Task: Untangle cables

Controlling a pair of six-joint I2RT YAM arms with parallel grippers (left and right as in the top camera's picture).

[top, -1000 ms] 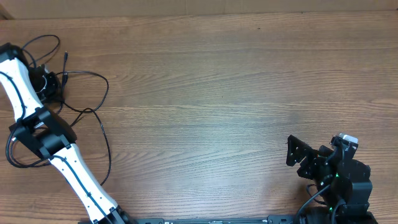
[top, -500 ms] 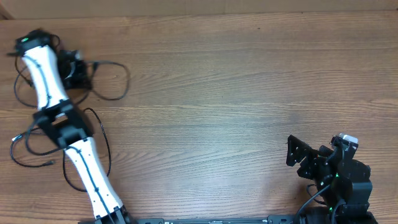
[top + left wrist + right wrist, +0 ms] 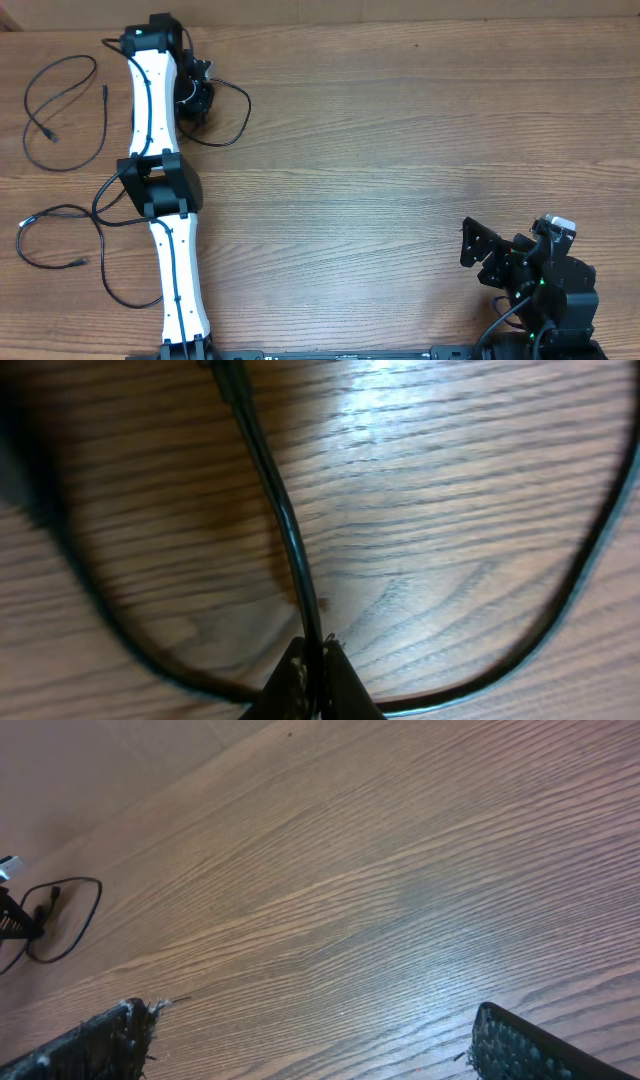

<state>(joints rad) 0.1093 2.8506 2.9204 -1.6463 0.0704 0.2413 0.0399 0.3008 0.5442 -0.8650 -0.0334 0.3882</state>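
Overhead, where do the cables (image 3: 243, 115) lie? (Mia)

All on the left part of the wooden counter (image 3: 400, 150), three thin black cords. The held cable (image 3: 230, 143) bows out to the right of the left arm (image 3: 150, 110), near the far edge. The second cable (image 3: 62, 168) lies in an open loop at the far left, apart from the arm. The third cable (image 3: 55, 208) lies nearer the front and runs in under the arm. (Jon)

What is the left end effector (image 3: 198, 88) doing? (Mia)

Its jaws are pinched tight on the held cable (image 3: 285, 530). In the left wrist view the left end effector (image 3: 312, 660) has the cord between its tips. From there the cord runs up the frame to a plug at the top edge. More cord curves around both sides, blurred. (Jon)

And the right end effector (image 3: 480, 255)? (Mia)

It sits at the front right corner, well apart from every cable. In the right wrist view the right end effector (image 3: 310, 1040) stands wide, with only bare counter between the pads (image 3: 110, 1040). A small cable loop (image 3: 70, 920) shows far off at the left edge. (Jon)
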